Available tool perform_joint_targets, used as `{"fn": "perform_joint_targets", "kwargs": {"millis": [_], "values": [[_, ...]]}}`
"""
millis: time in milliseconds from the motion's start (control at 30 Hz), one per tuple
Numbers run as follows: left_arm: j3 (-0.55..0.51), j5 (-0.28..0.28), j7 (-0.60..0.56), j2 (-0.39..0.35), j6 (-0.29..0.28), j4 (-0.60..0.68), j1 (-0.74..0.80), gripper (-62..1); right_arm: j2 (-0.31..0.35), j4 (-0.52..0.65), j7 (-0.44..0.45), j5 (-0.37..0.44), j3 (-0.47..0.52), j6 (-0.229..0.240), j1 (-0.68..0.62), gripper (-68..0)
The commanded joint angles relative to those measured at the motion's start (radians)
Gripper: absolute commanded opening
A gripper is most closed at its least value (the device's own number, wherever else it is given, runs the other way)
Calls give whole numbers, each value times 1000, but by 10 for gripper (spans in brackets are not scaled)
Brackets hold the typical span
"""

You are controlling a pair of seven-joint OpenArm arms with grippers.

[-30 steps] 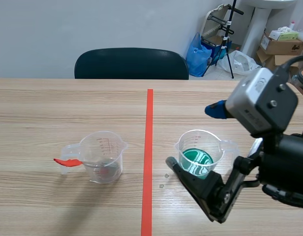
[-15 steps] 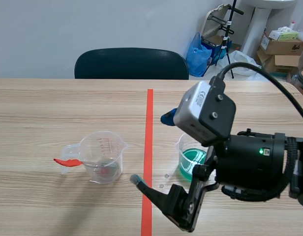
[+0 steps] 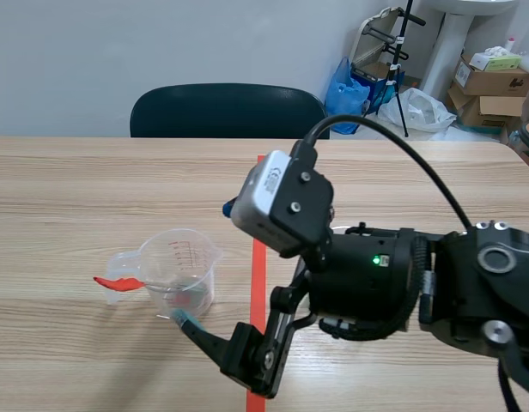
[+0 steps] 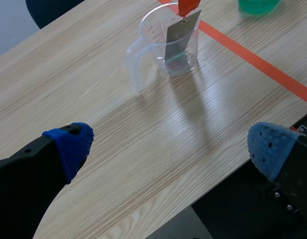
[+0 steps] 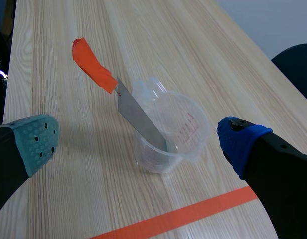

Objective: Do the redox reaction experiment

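A clear measuring beaker (image 3: 174, 262) stands left of the tape line. A metal strip with an orange-red handle (image 3: 118, 281) leans inside it. My right gripper (image 3: 205, 263) has come across the middle and is open, one fingertip in front of this beaker and one behind it. In the right wrist view the beaker (image 5: 168, 132) and strip (image 5: 138, 117) sit just ahead of the open gripper (image 5: 138, 141), untouched. My left gripper (image 4: 168, 147) hangs open over the table's near edge, far short of the beaker (image 4: 176, 47). The beaker of green liquid (image 4: 255, 5) shows beyond it; the right arm hides it in the scene view.
An orange-red tape line (image 3: 262, 184) runs down the table's middle. A black chair (image 3: 230, 110) stands behind the far edge. Cardboard boxes (image 3: 496, 81) and a blue bag (image 3: 346, 94) lie on the floor at the back right.
My right arm has swung left from the green beaker, across the tape line, to the beaker with the strip. It now covers the green beaker. Both beakers stayed put.
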Motion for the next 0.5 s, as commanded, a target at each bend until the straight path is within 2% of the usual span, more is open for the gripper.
{"fn": "perform_joint_targets", "kwargs": {"millis": [0,267,467], "values": [[-3,-13,-13,0,2,8,1,14,-13,-8,11,5,-12,-5,30,4],[-3,-13,-13,0,2,8,1,14,-71,-78,16,-37,-115,-12,114,4],[-3,-13,-13,0,2,8,1,14,-127,-151,37,-68,-150,-25,157,4]]}}
